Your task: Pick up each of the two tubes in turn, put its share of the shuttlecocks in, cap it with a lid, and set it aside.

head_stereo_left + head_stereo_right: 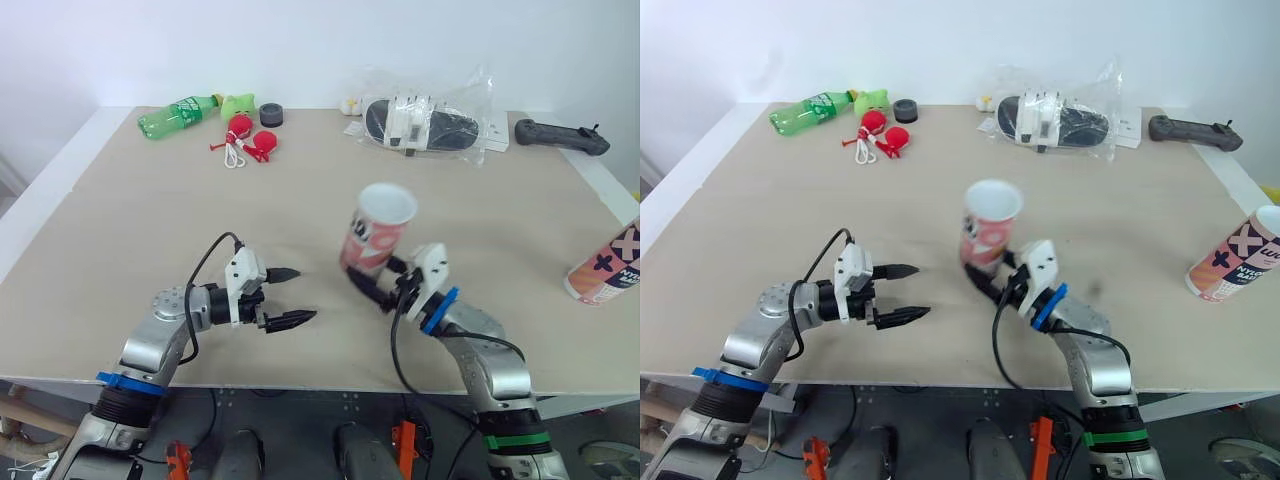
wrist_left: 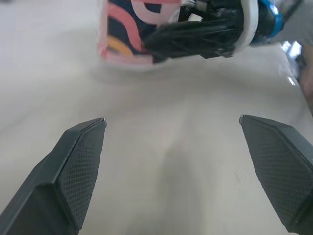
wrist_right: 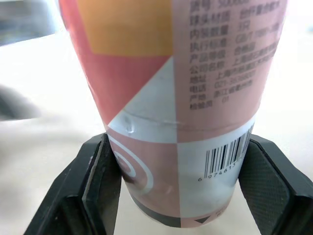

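1. Desk front first: my left tool hangs low over the desk near its front edge. Its two black fingers are spread wide with nothing between them, and they point toward my right side.
2. Just beside it to the right, my right tool pinches the tube near its base, one finger pressed on each side of the wall.
3. The tube is pink and white with dark and orange patches and a barcode low on its side. It stands tilted, with its open mouth up and leaning away from me. I cannot tell whether its base touches the desk or sits just above it.
4. In the left wrist view, the tube and my right tool lie straight ahead of the spread fingers, with bare desk between.
5. A second tube, pink with dark crosses, sits at the right edge of the desk, well apart from both tools.
6. Farther back on the left lie red balls on a white cord, with a black round piece just behind them.
7. Near the far left corner, a green bottle lies on its side, with a small green thing just beside its cap end.
8. At the far edge toward the right, a clear plastic bag holds black and white items, and a black handle-shaped device lies beside it.
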### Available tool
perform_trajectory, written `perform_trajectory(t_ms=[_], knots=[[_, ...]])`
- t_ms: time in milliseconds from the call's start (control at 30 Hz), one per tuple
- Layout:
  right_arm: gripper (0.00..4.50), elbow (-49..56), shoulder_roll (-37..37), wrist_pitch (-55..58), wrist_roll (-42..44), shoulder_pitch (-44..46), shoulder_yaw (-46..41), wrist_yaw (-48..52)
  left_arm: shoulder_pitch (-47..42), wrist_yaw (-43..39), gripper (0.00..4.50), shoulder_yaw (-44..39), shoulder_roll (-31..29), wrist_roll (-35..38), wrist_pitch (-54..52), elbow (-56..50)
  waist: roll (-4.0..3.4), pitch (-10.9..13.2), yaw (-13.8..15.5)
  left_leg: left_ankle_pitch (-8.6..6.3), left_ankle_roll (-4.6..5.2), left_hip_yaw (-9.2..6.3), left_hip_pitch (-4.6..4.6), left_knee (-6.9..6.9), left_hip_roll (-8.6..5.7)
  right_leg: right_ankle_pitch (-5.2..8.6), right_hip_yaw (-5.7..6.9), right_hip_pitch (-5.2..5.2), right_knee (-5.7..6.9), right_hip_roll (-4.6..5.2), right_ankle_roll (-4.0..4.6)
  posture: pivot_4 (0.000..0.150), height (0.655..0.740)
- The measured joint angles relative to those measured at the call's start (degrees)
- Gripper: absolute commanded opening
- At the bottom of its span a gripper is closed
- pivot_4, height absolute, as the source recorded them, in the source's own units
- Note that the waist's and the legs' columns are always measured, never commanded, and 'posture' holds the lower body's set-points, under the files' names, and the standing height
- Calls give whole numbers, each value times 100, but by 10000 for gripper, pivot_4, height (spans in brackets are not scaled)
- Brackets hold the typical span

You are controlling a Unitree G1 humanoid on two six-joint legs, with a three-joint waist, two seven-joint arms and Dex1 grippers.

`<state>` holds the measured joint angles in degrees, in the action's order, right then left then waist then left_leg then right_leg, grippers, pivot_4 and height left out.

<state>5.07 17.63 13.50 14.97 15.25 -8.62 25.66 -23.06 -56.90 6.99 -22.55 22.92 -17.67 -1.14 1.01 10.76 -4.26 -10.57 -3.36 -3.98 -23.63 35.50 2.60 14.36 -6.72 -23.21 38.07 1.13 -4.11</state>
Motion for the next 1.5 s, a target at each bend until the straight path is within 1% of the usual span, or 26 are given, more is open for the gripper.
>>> perform_trajectory(t_ms=[167,267,400,567,600,667,767,867,933,1100,1167,1200,1267,1333,1400,1500], knots=[[30831,-567,65,103,-757,402,-667,-1770,-421,358,45000,-40,371,11,-147,-115,0,0,1,0,0,0,-1,-3,-1,1,0,-2,0,0,2,1500,7400],[30831,-1081,85,129,-968,664,-1068,-2553,-641,450,45000,-12,560,23,-231,-179,0,0,0,0,0,0,-3,-9,-2,4,-2,-4,0,0,2,1500,7400],[30831,-1622,151,66,-1041,856,-1411,-3131,-722,433,45000,3,601,32,-264,-178,-1,0,-22,-1,2,1,1,-14,-2,7,-5,-5,0,-2,5,1500,7400],[30831,-2119,152,32,-896,951,-1555,-3227,-722,406,45000,14,598,28,-263,-178,-2,1,-24,-1,2,4,1,-12,-2,6,-9,-4,0,-1,4,1500,7400],[40750,-2169,152,8,-888,951,-1559,-3230,-722,405,45000,14,598,26,-262,-178,-2,1,-22,-1,3,4,1,-12,-2,6,-8,-4,0,-1,3,1500,7400],[44568,-2208,153,-36,-848,951,-1595,-3239,-722,399,45000,24,598,11,-243,-176,-2,0,-21,-1,2,4,1,-11,-2,6,-9,-3,0,-1,3,1500,7400],[44568,-2273,155,-60,-785,948,-1649,-3231,-722,386,45000,70,596,-17,-199,-150,-2,1,-22,-1,3,4,1,-11,-3,6,-9,-3,0,-1,3,1500,7400],[44568,-2244,166,-72,-726,906,-1656,-3184,-720,375,45000,101,595,-31,-134,-121,-2,1,-22,-1,3,4,1,-12,-3,6,-8,-4,0,-1,3,1500,7400],[44568,-1955,166,-65,-684,712,-1633,-3076,-719,364,45000,100,569,-33,-89,-52,-3,1,-19,-1,3,4,1,-12,-3,7,-9,-4,0,-1,2,1500,7400],[44568,-949,168,100,-631,228,-1604,-2936,-648,358,45000,89,465,-47,18,176,-4,1,-18,-1,3,4,1,-12,-2,8,-8,-4,0,-1,2,1500,7400],[44568,-439,163,275,-600,-62,-1572,-2887,-588,362,45000,71,361,-52,39,216,-4,0,-19,-1,2,3,1,-13,-1,8,-8,-5,0,-2,3,1500,7400],[44568,-2,172,447,-536,-377,-1550,-2765,-521,374,45000,34,307,-61,78,218,-7,-2,-11,-1,3,3,0,-15,-1,11,-8,-7,0,-1,3,1500,7400],[44568,935,286,780,-280,-1171,-1396,-2292,-258,415,45000,-128,57,-123,152,230,-9,-3,-13,-6,9,2,2,-19,3,23,-6,-7,0,-2,8,1500,7400],[44568,1346,501,1018,-24,-1553,-1382,-1848,-119,461,45000,-269,-89,-156,150,242,-13,0,-20,-6,9,5,-2,-17,0,22,-7,-9,0,2,7,1500,7400],[44568,1748,1201,1327,562,-1862,-1370,-824,23,528,45000,-413,-290,-155,129,170,-12,3,-23,-6,9,14,1,-10,-5,16,-13,-6,-1,9,1,1500,7400],[44568,2012,2206,1798,1379,-2148,-1412,565,308,534,45000,-727,-725,-153,78,34,10,11,-23,-5,9,15,22,-11,2,27,-11,8,-1,5,38,1500,7400]])
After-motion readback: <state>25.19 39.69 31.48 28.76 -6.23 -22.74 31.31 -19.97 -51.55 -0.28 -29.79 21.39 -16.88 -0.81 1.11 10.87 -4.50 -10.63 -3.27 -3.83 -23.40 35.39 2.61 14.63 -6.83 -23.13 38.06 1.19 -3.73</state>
